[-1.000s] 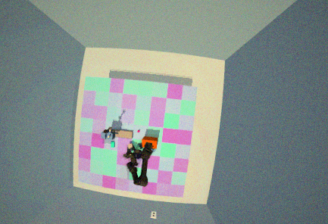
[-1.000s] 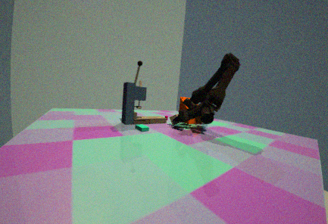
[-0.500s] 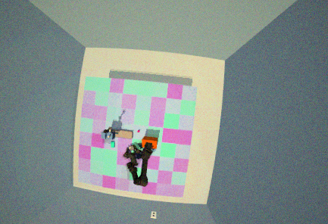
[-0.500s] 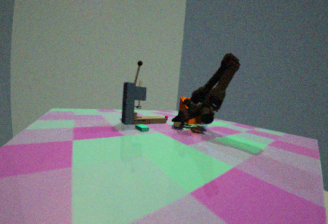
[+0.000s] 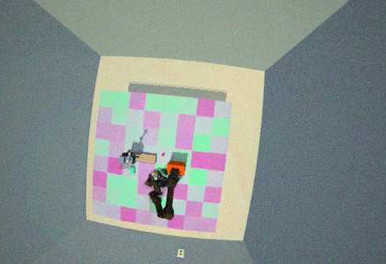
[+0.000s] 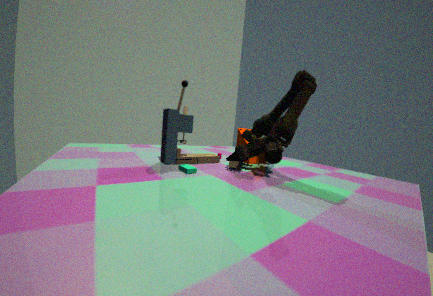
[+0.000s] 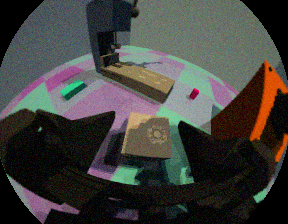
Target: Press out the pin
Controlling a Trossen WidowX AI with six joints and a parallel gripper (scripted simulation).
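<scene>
The tan block stands on the table in front of the arm, off the press; its near face shows a round pattern. My gripper is open, one finger on each side of the block, with gaps showing in the wrist view. The blue-grey press stands beyond, at the far end of its long tan bed. Its lever points up. The punch hangs over the bed's far end. I cannot make out the pin or the cup.
An orange box-like thing stands close on the gripper's right. A small green block lies left of the bed. A small red piece lies right of the bed's near end.
</scene>
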